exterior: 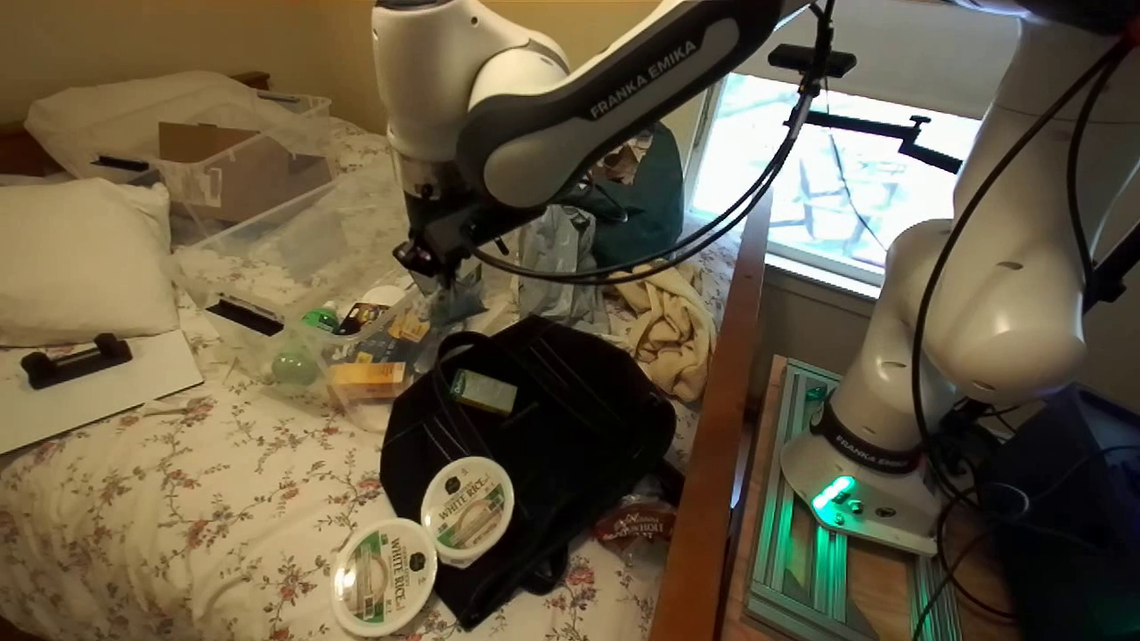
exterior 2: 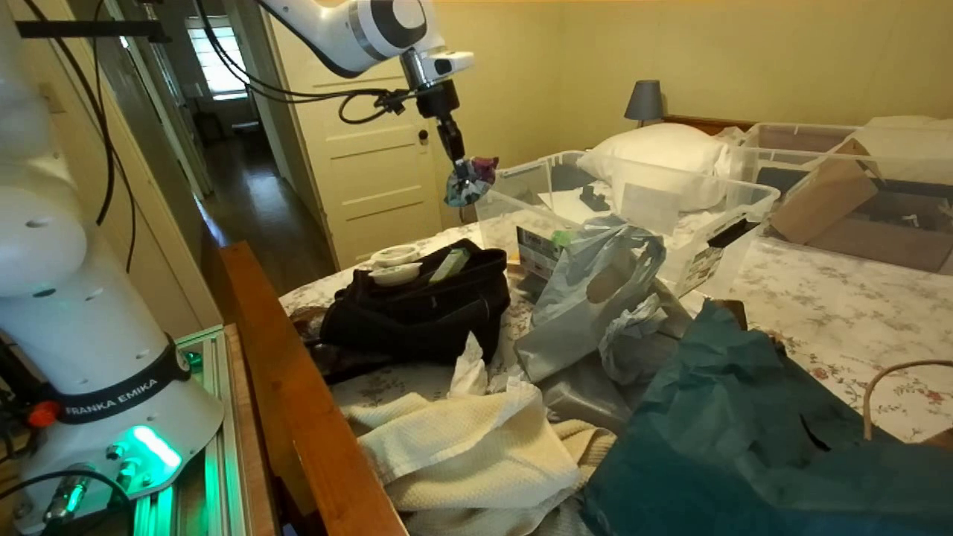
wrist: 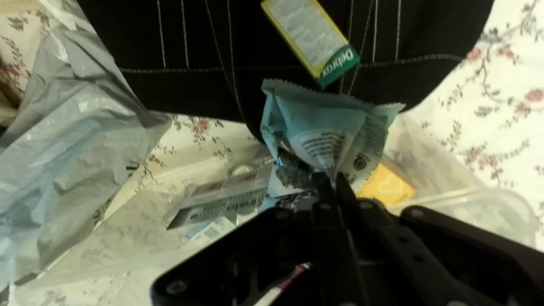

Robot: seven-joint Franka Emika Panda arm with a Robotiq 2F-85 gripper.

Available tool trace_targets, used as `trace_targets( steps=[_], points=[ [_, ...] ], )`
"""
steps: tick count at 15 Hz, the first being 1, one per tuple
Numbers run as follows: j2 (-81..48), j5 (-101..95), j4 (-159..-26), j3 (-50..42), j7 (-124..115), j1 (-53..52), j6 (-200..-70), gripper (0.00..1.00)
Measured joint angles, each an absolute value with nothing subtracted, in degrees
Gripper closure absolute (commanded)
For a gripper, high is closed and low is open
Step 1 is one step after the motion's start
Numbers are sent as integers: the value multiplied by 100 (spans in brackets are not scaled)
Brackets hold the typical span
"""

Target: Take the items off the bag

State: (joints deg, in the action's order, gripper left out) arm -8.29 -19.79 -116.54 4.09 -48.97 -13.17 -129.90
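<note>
Clamps a crinkled, serrated-edged blue packet in the gripper, aloft near a clear plastic bin. Displays below, on a floral sheet, a slumped black fabric bag with pale stitching. Carries on top a slim, yellow-edged box, green-ended, reading "Debrox". Shows at the bag's edge a round, flat tub lettered "WHITE RICE", with a matching tub just beside. Reads "FRANKA EMIKA" on the white-and-black arm.

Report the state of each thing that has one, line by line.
Claw: shut on the blue packet.
Blue packet: crumpled, held aloft.
Black bag: lying on the bed.
Debrox box: lying on the bag.
One rice bowl: label up.
Other rice bowl: label up.
Clear bin by the bag: open-topped.
Window blind: partly lowered.
Base light: lit green.
</note>
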Motion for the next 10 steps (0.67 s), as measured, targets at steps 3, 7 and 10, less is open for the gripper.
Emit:
trace_targets(
  steps=[3,7,10],
  points=[
    [-926,-2149,-11206,355,-4897,-1239,-13149,96],
    [-1277,-2181,-10619,350,-4897,-1236,-13156,96],
    [-1375,-2184,-10550,350,-4897,-1237,-13156,99]
  ],
)
